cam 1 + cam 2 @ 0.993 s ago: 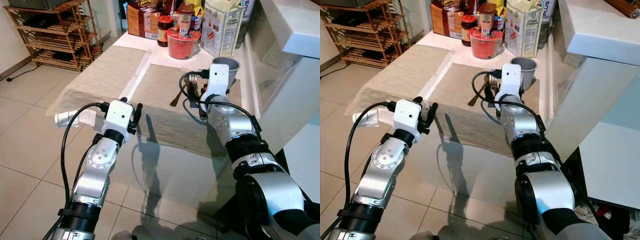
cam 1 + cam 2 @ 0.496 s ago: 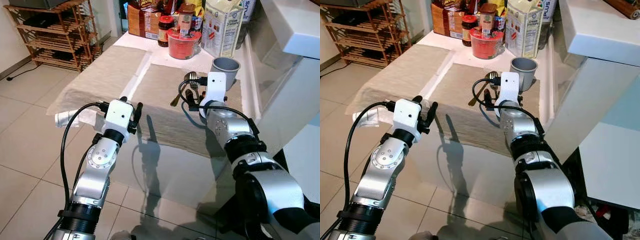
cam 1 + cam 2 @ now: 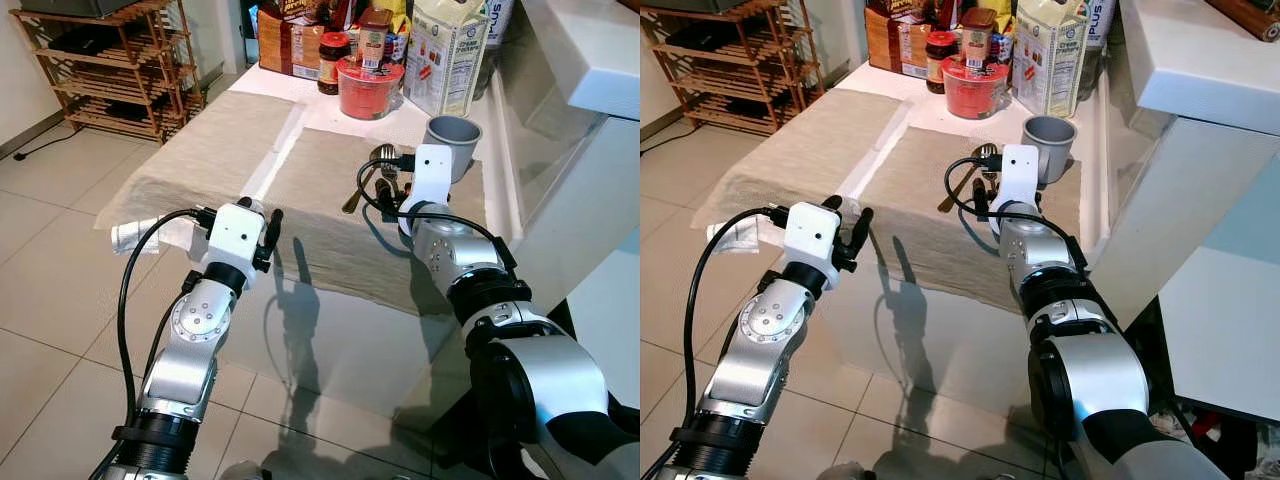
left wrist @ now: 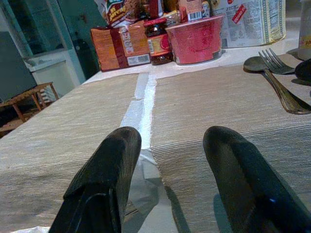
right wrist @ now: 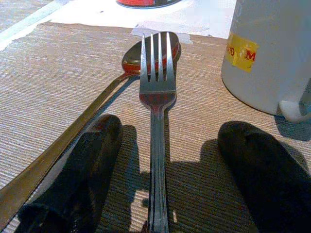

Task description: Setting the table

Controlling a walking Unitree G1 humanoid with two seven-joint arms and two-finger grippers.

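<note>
Two black fingers of the right gripper spread wide, straddling the fork handle on the beige placemat, spoon alongside, grey mug near, left gripper open at the table edge.

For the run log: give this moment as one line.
task: setting table | right gripper: open, straddling fork beside spoon, mug | left gripper: open, idle at table edge
</note>
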